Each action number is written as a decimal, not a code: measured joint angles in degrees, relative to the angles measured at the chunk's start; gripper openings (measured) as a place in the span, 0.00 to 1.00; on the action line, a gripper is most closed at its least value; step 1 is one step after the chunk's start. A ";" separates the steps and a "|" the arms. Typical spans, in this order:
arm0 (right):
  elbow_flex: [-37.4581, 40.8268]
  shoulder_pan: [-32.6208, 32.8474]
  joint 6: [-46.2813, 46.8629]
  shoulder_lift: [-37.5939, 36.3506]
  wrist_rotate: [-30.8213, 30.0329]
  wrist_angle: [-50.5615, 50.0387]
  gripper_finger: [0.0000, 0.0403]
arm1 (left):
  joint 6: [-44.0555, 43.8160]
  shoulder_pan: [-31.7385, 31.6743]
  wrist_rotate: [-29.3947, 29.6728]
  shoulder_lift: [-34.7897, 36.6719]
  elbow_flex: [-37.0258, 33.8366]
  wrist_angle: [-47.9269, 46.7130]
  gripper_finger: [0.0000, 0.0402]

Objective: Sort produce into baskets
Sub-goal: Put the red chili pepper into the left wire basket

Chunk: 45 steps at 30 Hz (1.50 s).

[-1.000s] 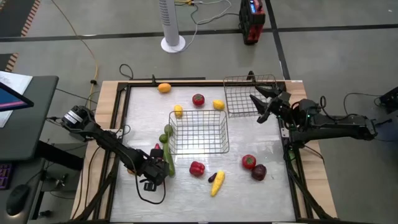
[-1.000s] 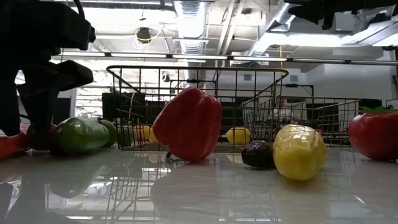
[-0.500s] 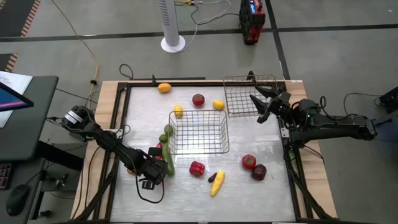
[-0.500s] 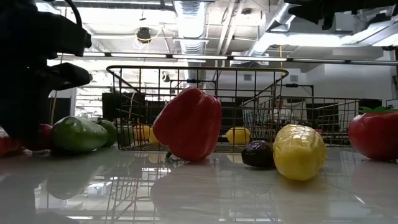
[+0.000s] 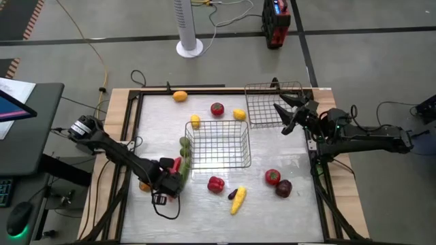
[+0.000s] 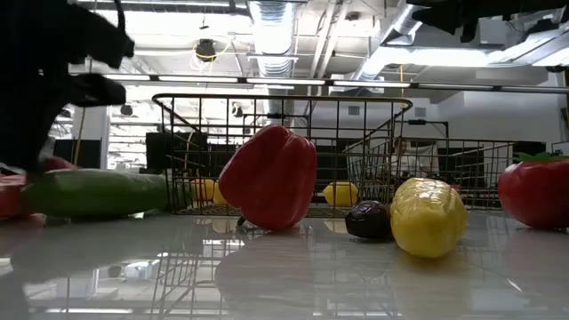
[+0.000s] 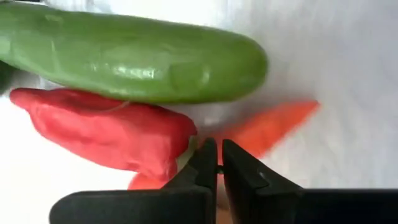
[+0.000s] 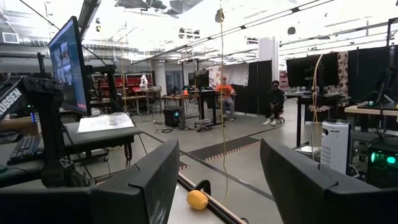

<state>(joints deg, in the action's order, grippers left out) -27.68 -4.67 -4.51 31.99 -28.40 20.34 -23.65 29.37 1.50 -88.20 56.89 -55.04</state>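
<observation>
Baskets sit on the pale table [image 5: 204, 218] in the high view: one basket [image 5: 218, 143] at the centre, the other basket [image 5: 272, 103] at about one o'clock from it, against the far edge. The left gripper [image 5: 170, 182] lies at eight o'clock from the centre basket, beside a green cucumber [image 5: 185, 173] and a red chili [image 5: 176, 164]. Loose produce lies around: a red pepper [image 5: 216, 184], a corn cob [image 5: 238, 199] and a small dark piece [image 5: 231, 194] at six o'clock of that basket, a tomato [image 5: 272, 177] and a dark-red round piece [image 5: 283, 188] at four o'clock, an orange [image 5: 180, 96], a red round piece [image 5: 216, 109] and two lemons [image 5: 239, 114] [image 5: 195, 122] toward twelve. The right gripper [image 5: 289, 112] hangs at three o'clock of the far basket, fingers spread apart.

Low view: the red pepper [image 6: 269, 176] stands in front of the centre basket [image 6: 356, 107], the corn cob [image 6: 428, 216] and dark piece [image 6: 367, 220] just beside each other at its four o'clock, the cucumber [image 6: 98, 193] lying flat at nine.

Left wrist view: the left gripper [image 7: 218, 163] has its fingers [image 7: 204, 165] pressed nearly together with the chili's stem between them, tips over an orange carrot-like piece [image 7: 267, 129]; the chili [image 7: 106, 129] touches the cucumber [image 7: 137, 59] alongside.

Right wrist view: the right gripper [image 8: 219, 180] is partly open and empty, the orange [image 8: 197, 199] lying beyond it at the table's edge, with people in the room far behind.
</observation>
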 joint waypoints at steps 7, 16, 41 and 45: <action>0.00 0.00 0.00 -0.01 0.00 -0.04 0.63 | 0.22 -1.27 -0.76 0.00 8.31 -15.07 0.00; 0.00 0.00 0.00 -0.01 0.00 -0.11 0.63 | -0.98 -1.84 6.72 0.00 16.65 -28.36 0.00; 0.00 0.01 0.05 -0.01 0.00 -0.09 0.63 | 43.95 -18.85 22.81 0.00 19.16 7.29 0.00; 0.00 0.00 -0.52 0.00 0.00 -0.09 0.63 | 51.45 -25.02 19.30 0.00 19.16 14.16 0.00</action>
<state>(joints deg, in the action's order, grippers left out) -27.68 -4.67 -5.03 31.99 -28.40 20.25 27.80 4.36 20.80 -88.20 76.05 -40.87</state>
